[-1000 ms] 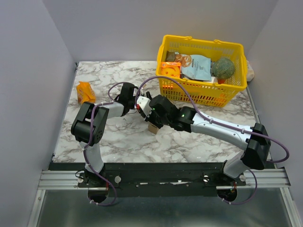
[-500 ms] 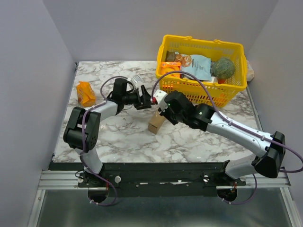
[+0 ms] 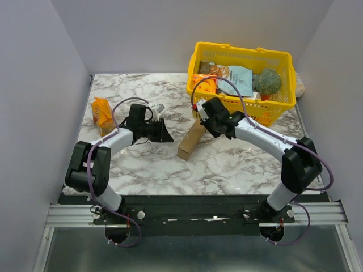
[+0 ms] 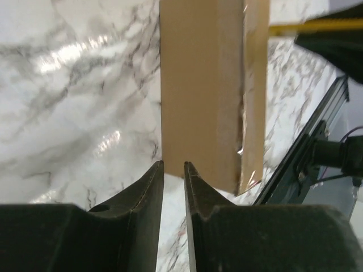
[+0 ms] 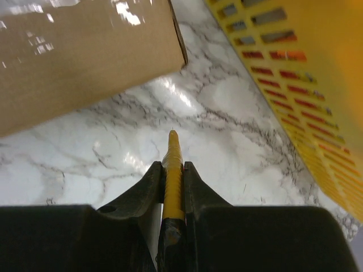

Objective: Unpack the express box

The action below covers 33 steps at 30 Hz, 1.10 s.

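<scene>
The express box (image 3: 191,140) is a long brown carton lying on the marble table, its far end pointing toward the basket. It fills the top of the left wrist view (image 4: 204,90) and shows at the upper left of the right wrist view (image 5: 85,62). My left gripper (image 3: 165,135) lies low just left of the box, its jaws (image 4: 173,164) nearly closed and empty, with the tips just short of the box's near end. My right gripper (image 3: 200,109) sits between the box's far end and the basket, shut (image 5: 173,165) on a thin yellow tool (image 5: 172,144) pointing at the table.
A yellow mesh basket (image 3: 244,115) holding packets and a green ball stands at the back right, and its wall (image 5: 306,73) is close on the right of the right gripper. An orange snack packet (image 3: 102,111) lies at the left. Grey walls enclose the table.
Both grippers were bunched over the box. The left one has drawn back to the left and the right one toward the basket. The box now lies uncovered, with more of it in view.
</scene>
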Available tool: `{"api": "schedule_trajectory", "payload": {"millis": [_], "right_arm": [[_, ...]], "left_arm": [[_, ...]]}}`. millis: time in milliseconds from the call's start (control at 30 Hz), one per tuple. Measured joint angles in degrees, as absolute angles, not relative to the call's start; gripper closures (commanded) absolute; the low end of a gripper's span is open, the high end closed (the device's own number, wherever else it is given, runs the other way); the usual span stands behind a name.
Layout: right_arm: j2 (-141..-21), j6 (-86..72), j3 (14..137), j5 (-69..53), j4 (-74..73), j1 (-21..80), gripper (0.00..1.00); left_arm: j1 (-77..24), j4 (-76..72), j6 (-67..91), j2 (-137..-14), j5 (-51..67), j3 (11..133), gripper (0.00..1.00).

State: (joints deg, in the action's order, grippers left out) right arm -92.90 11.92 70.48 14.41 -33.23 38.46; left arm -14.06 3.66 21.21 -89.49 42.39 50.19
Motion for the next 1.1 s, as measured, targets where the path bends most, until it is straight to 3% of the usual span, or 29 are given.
{"api": "schedule_trajectory", "payload": {"millis": [267, 600, 800, 867, 967, 1100], "right_arm": [[-99.5, 14.0, 80.5, 9.9, -28.2, 39.0, 1.00], [-107.8, 14.0, 90.3, -1.3, -26.7, 42.1, 1.00], [-113.1, 12.6, 96.7, -7.3, -26.7, 43.2, 1.00], [-114.2, 12.0, 100.0, -6.9, -26.4, 43.2, 1.00], [-114.3, 11.5, 103.7, -3.7, -25.8, 43.2, 1.00], [-109.4, 11.4, 102.1, 1.6, -24.8, 43.2, 1.00]], "left_arm": [[-22.2, 5.9, 13.5, -91.5, 42.5, 49.6, 0.64], [-24.5, 17.6, -0.3, -90.5, 45.8, 50.5, 0.33], [-24.6, 31.0, -10.1, -83.5, 45.5, 52.4, 0.22], [-24.1, 34.1, -13.0, -81.2, 45.5, 53.3, 0.18], [-24.2, 37.5, -15.8, -76.4, 44.6, 56.0, 0.02], [-24.1, 37.1, -16.1, -72.0, 41.5, 58.8, 0.02]]}}
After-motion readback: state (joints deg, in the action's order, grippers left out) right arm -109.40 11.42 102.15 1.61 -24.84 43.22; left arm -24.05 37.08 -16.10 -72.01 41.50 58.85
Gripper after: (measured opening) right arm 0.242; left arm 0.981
